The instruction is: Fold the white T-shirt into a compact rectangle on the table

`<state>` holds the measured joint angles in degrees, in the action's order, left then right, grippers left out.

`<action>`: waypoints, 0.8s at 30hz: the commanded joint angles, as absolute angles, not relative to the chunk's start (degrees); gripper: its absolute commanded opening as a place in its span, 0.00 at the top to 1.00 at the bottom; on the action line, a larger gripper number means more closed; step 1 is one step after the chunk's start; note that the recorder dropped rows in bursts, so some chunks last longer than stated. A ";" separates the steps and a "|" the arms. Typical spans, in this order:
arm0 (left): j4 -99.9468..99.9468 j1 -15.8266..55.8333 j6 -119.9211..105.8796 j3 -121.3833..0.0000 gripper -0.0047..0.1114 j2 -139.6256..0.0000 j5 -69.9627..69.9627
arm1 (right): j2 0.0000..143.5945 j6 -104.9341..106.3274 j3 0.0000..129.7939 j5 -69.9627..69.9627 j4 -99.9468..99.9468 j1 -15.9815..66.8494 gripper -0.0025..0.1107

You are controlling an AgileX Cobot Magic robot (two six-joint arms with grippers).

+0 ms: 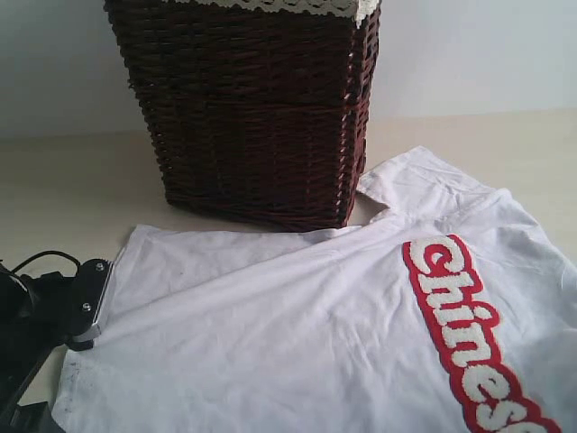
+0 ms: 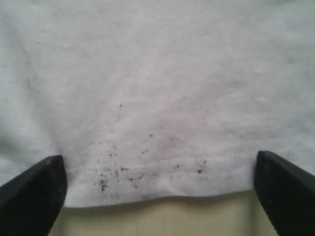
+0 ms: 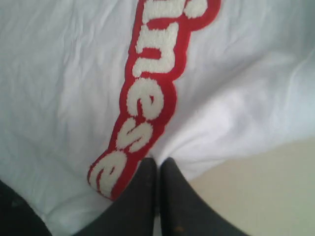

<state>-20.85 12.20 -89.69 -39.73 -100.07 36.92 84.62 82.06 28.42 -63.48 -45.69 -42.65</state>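
Looking at the shirt (image 1: 297, 334), it's spread out on the desk (image 1: 63, 180) right in front of the dark wicker basket (image 1: 257, 117), and 1 sleeve (image 1: 415, 180) ends up just beside the basket's bottom corner. The red-edged fuzzy lettering (image 1: 469, 343) faces up and runs diagonally away from the basket.

The left end effector (image 2: 158, 167) sits in front of the basket and off to its left, at the shirt's edge. It's spread wide, 1 finger on each side of a stretch of hem (image 2: 162, 162), gripping nothing. That hem has a scatter of small dark specks (image 2: 106, 172), and a strip of bare desk shows past it.

The right end effector (image 3: 157, 164) is on the far side of the shirt from the basket, down by the tail end of the lettering. Its 2 fingers are pressed tight together right at the cloth's edge, and the fabric puckers in toward the tips, so it looks pinched onto the shirt.
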 commanded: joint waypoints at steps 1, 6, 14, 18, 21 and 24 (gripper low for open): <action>-18.85 11.97 -88.21 -38.52 0.10 -101.96 38.66 | 82.40 82.83 28.29 -59.55 -47.67 -39.44 0.98; -18.85 11.97 -88.21 -38.52 0.10 -101.96 38.66 | 82.11 82.83 28.29 -56.39 -45.36 -30.81 0.98; -18.85 11.97 -88.21 -38.52 0.10 -101.96 38.66 | 82.11 81.77 28.29 -54.17 -43.36 -20.96 0.81; -18.85 11.97 -88.21 -38.52 0.10 -101.96 38.66 | 82.26 81.77 28.29 -48.65 -43.57 -17.72 0.70; -18.85 11.97 -88.21 -38.52 0.10 -101.96 38.66 | 84.01 81.77 28.29 -42.89 -45.74 -15.63 0.68; -18.85 11.97 -88.21 -38.52 0.10 -101.96 38.66 | 86.58 81.77 28.29 -38.98 -48.78 -14.00 0.68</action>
<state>-20.85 12.20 -89.69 -39.73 -100.07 36.92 84.55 81.72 28.42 -43.14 -45.83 -15.42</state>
